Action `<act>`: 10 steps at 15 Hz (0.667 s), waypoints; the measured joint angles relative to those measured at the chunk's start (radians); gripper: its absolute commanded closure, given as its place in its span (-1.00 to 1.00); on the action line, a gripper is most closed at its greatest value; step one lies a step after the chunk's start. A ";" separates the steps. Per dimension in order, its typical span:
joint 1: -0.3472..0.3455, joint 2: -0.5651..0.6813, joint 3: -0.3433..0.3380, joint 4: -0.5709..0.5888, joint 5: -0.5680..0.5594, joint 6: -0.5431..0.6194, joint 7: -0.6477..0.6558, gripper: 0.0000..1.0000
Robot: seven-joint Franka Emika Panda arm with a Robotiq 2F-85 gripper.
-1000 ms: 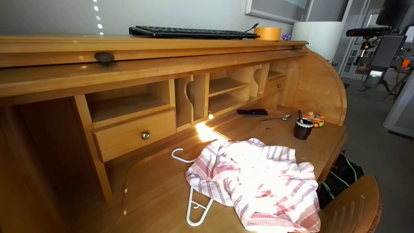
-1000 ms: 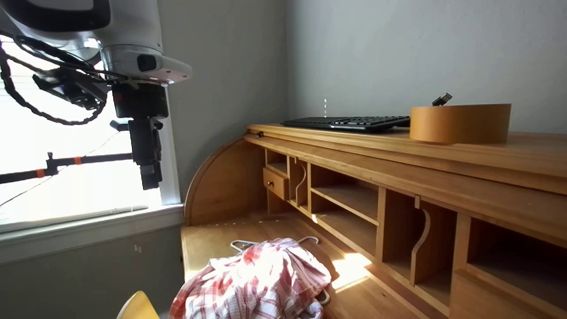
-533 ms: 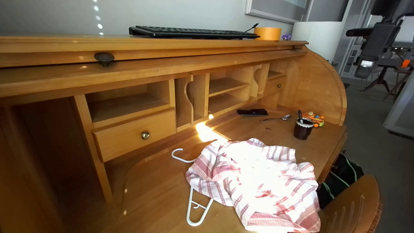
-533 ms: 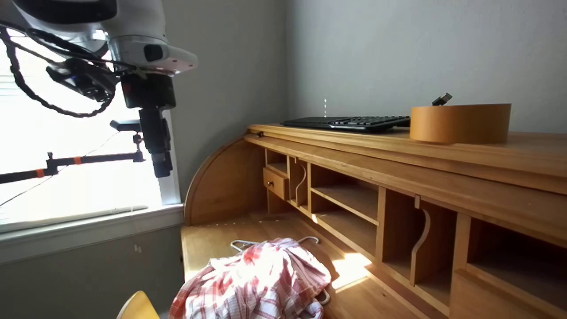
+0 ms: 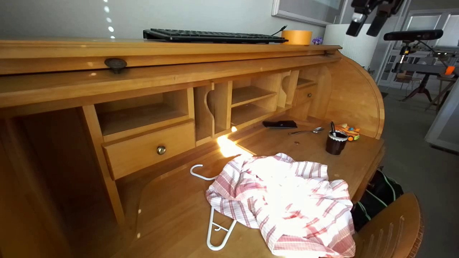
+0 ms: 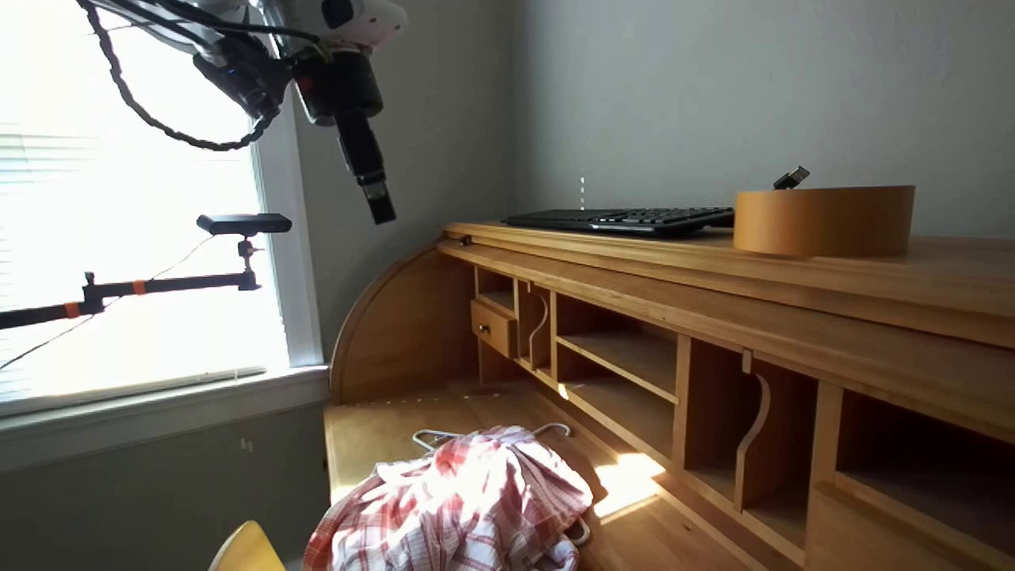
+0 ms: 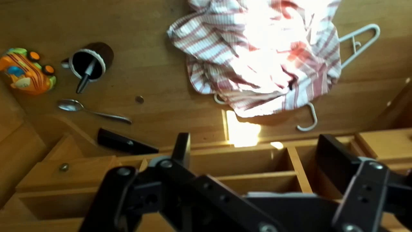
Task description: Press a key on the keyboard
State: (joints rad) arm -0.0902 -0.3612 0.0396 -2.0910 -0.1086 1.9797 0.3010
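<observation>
The black keyboard (image 5: 215,36) lies flat on the desk's top ledge and shows in both exterior views, also here (image 6: 626,220). It is out of view in the wrist view. My gripper (image 5: 365,29) hangs in the air off the desk's far right end, beyond the tape roll in that view. In an exterior view the gripper (image 6: 382,210) is tilted, its tip slightly higher than the ledge and apart from the keyboard. In the wrist view the gripper (image 7: 256,140) has its two fingers wide apart with nothing between them.
An orange tape roll (image 6: 825,222) stands by the keyboard's end, with a cable plug behind it. A wooden roll-top desk (image 5: 251,68) with cubbies bears a plaid shirt (image 5: 287,200) on hangers, a mug (image 5: 336,143), a spoon (image 7: 93,112) and a toy car (image 7: 27,72). A lampshade (image 5: 349,44) stands behind.
My gripper has risen and moved inward toward the desk and keyboard. It has also tilted, and two separate fingers now show in an exterior view. The keyboard has not moved.
</observation>
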 measured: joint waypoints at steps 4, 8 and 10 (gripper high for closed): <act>0.000 0.005 0.000 0.075 0.057 0.141 0.059 -1.00; 0.000 0.003 0.000 0.114 0.074 0.346 0.067 -1.00; 0.000 0.007 0.000 0.117 0.074 0.440 0.056 -1.00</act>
State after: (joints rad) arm -0.0902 -0.3547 0.0396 -1.9738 -0.0348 2.4199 0.3572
